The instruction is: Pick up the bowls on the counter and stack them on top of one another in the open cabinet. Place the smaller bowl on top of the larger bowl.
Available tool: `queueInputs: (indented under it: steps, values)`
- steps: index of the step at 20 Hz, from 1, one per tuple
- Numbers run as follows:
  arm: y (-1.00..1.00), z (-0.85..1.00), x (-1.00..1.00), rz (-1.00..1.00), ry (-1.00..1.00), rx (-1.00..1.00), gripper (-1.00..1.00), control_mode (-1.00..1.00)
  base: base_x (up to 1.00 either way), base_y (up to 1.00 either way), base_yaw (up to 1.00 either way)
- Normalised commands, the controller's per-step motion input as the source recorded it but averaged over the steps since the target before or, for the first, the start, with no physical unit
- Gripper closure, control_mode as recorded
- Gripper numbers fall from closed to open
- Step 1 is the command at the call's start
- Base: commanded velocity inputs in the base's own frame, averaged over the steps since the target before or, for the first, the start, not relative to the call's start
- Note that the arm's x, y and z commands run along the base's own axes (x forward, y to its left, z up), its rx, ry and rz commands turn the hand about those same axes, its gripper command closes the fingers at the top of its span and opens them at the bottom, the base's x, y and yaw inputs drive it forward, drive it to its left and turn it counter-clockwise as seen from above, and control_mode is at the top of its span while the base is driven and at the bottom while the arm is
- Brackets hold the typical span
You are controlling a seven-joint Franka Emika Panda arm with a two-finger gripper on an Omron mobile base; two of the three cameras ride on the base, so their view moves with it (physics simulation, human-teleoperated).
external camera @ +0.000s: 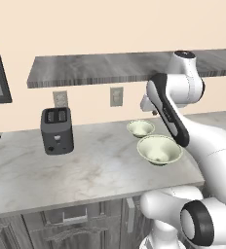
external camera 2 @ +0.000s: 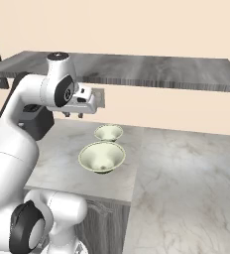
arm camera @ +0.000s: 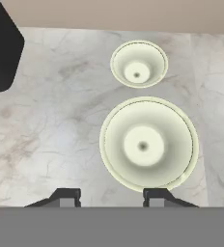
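A robot's claw [arm camera: 112, 195] hangs open and empty above a pale marble counter [external camera: 85, 165], its two dark fingertips [arm camera: 65, 197] apart at the bottom of the hand view. The larger bowl [arm camera: 148, 144] sits at centre right there, the smaller bowl [arm camera: 138, 63] just beyond it at upper centre. A dark toaster [external camera: 57, 130] stands at left under a long grey shelf [external camera: 110, 68].

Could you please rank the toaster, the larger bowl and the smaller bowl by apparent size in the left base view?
1. toaster, though it stands farther left, so nearness may skew this.
2. larger bowl.
3. smaller bowl, clearly narrower.
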Motion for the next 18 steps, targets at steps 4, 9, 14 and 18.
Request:
queueInputs:
  steps: [4, 9, 14, 18]
  values:
    - [0.00, -0.04, -0.06, 0.00, 0.00, 0.00, -1.00, -1.00, 0.00, 0.00, 0.00]
    - [0.00, -0.05, -0.25, 0.02, 0.00, 0.00, -1.00, -1.00, 0.00, 0.00, 0.00]
    - [0.00, -0.08, -0.30, 0.02, 0.00, -0.05, -1.00, -1.00, 0.00, 0.00, 0.00]
    - [0.00, -0.07, -0.21, 0.01, 0.01, -0.13, -1.00, -1.00, 0.00, 0.00, 0.00]
